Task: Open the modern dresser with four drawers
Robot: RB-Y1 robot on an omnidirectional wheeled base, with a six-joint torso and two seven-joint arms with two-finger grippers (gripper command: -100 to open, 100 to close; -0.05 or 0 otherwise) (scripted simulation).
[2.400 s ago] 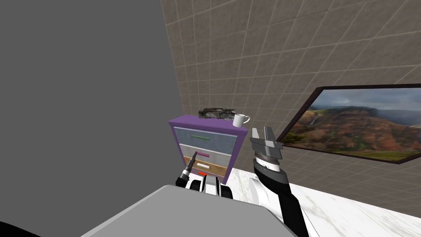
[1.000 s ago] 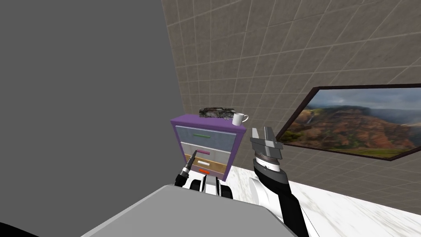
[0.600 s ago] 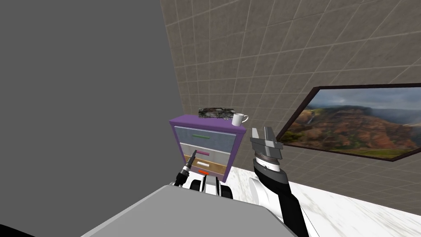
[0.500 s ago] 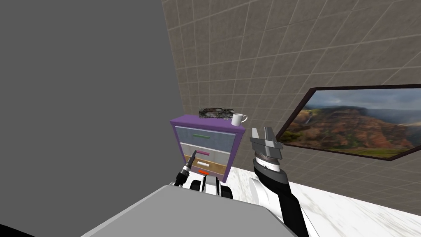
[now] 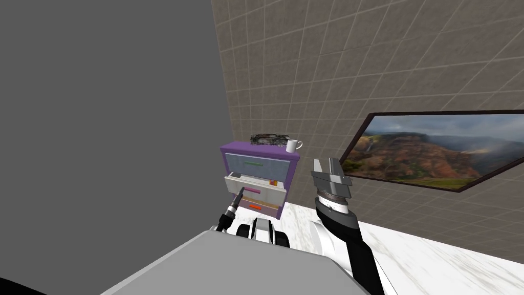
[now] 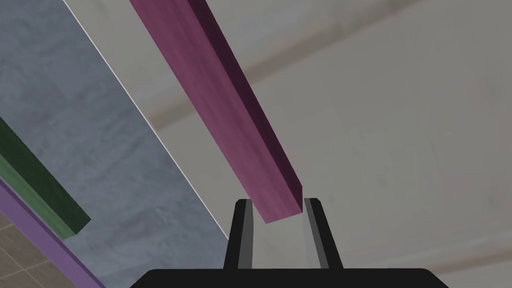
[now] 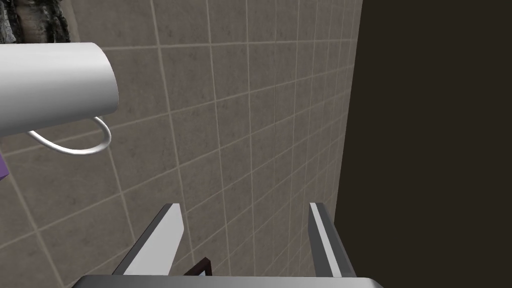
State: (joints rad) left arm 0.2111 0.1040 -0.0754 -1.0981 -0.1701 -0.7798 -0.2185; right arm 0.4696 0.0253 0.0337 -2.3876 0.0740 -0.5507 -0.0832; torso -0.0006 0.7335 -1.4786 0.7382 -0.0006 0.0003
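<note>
A purple dresser (image 5: 289, 171) stands against the tiled wall, by the corner with a grey wall. Its second drawer (image 5: 263, 185), light grey, is pulled out a little, and a small orange thing shows inside. My left gripper (image 5: 240, 192) is at this drawer's magenta handle (image 5: 253, 190). In the left wrist view the left gripper (image 6: 278, 212) is shut on the end of the magenta handle (image 6: 225, 100). The blue-grey top drawer (image 6: 100, 150) with its green handle (image 6: 35, 185) lies beside it. My right gripper (image 5: 327, 166) is raised to the dresser's right, open and holding nothing.
A white mug (image 5: 292, 145) and a dark mottled object (image 5: 268, 139) sit on the dresser top; the mug (image 7: 55, 87) is near my right gripper (image 7: 245, 220). The bottom drawer has an orange handle (image 5: 255, 206). A framed landscape (image 5: 430, 151) hangs to the right above white marbled floor (image 5: 435, 266).
My left gripper has shut on the magenta handle and the second drawer has slid out. I have moved back, so the dresser looks smaller. The right arm has kept its pose.
</note>
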